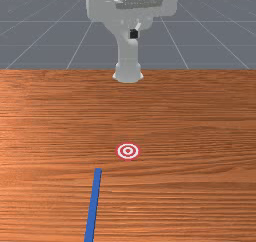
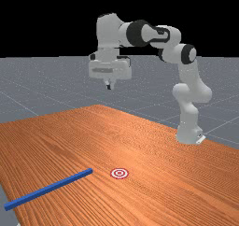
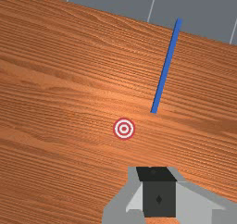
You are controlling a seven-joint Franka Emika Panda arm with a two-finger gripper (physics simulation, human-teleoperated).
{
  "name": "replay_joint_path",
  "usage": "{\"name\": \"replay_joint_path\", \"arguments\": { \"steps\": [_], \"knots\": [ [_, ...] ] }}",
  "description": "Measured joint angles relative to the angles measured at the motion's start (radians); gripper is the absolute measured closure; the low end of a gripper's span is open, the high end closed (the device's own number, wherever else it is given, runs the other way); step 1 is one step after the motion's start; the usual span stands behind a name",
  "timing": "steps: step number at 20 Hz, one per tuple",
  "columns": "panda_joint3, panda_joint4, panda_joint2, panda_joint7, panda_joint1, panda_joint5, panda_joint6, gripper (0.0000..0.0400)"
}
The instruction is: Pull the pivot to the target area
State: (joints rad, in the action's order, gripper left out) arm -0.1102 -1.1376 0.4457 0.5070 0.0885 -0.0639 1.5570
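Front view: blue bar (image 1: 93, 203) flat on surface (image 1: 190, 186), near end just beside red-and-white target (image 1: 128, 151), apart from it. Far view: my gripper (image 2: 109, 86) closed, empty, raised above surface.

A round target sign of red and white concentric rings (image 2: 119, 173) lay flat on the orange-brown wooden table (image 2: 163, 178), below and well apart from the raised white-and-grey gripper (image 2: 109, 86). No lettering, number or brand was legible.
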Motion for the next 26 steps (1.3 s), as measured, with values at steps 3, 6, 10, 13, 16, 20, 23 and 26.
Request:
{"name": "replay_joint_path", "arguments": {
  "steps": [3,6,10,13,16,20,23,26],
  "knots": [
    [-0.016,0.180,0.116,0.097,-0.002,-0.015,-0.072,0.0400],
    [0.013,0.226,0.135,-0.118,-0.024,-0.001,-0.104,0.0400],
    [0.036,0.331,0.194,-0.296,-0.042,0.015,-0.177,0.0400],
    [0.041,0.182,0.123,-0.355,-0.039,0.026,-0.076,0.0400],
    [0.050,0.110,0.100,-0.329,-0.052,-0.028,-0.023,0.0400],
    [-0.014,-0.044,0.084,-0.238,0.032,0.184,0.097,0.0400],
    [-0.001,-0.133,0.082,-0.251,0.023,0.144,0.190,0.0400],
    [0.079,-0.210,0.091,-0.383,-0.067,-0.090,0.271,0.0400]
  ]
}}
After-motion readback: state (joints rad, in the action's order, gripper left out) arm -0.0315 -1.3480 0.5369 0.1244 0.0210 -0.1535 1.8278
